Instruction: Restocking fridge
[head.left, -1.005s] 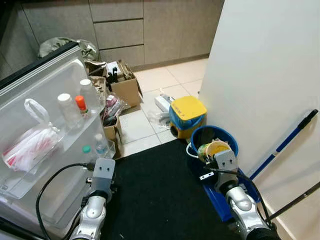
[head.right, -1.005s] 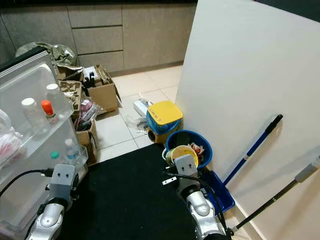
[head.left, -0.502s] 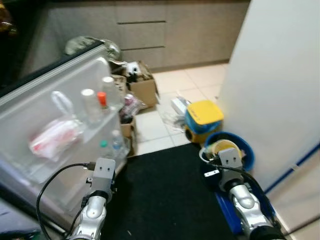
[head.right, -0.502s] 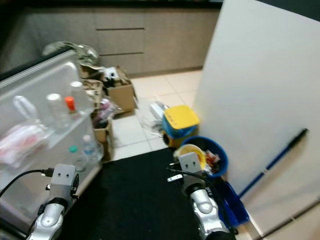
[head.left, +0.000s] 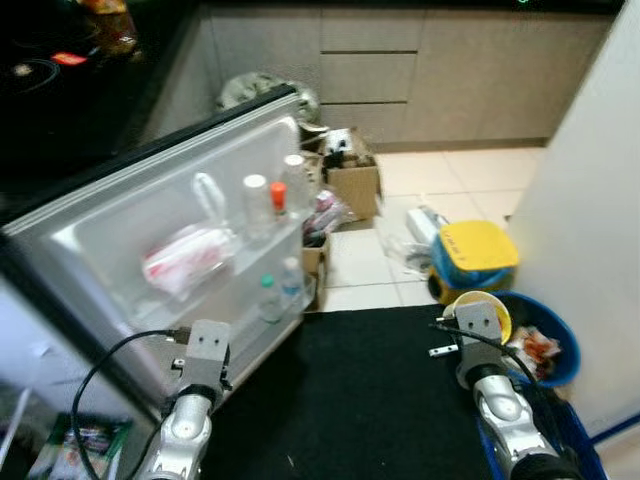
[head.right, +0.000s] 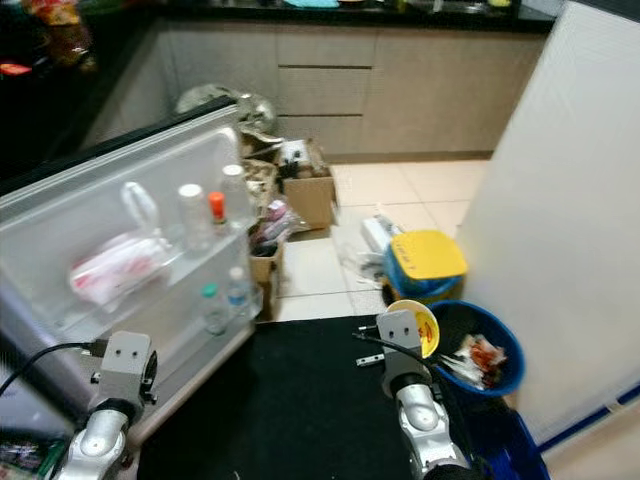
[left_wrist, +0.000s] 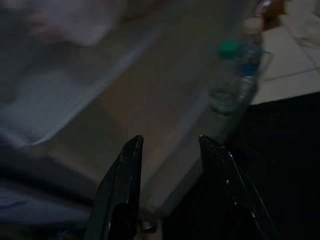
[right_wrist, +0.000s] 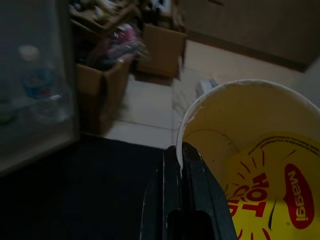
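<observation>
Low beside the open fridge door (head.left: 130, 235), the left gripper (left_wrist: 170, 150) hangs with its fingers apart, holding nothing. Right of that door, the right gripper (right_wrist: 181, 165) has its fingers pinched together on the rim of a yellow Maggi noodle cup (right_wrist: 255, 150), just beside the blue bucket (head.right: 500, 350).

Dim, blurred wrist views.
</observation>
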